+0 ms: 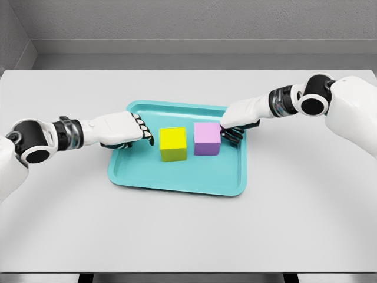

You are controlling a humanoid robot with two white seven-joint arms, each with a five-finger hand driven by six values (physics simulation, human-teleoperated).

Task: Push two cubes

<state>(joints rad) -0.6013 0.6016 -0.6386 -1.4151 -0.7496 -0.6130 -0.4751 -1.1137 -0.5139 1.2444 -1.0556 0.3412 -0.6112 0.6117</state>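
Note:
A yellow cube (173,144) and a pink cube (207,138) stand side by side, a small gap apart, on a teal tray (177,178). My left hand (143,133) reaches in over the tray's left rim, fingers curled, its fingertips a short way left of the yellow cube and not touching it. My right hand (231,132) comes in over the right rim, fingers curled, with the fingertips against or just off the pink cube's right face. Neither hand grasps anything.
The tray lies in the middle of a light grey table (188,230). A grey wall (188,29) runs behind the table's far edge. Nothing else stands on the table.

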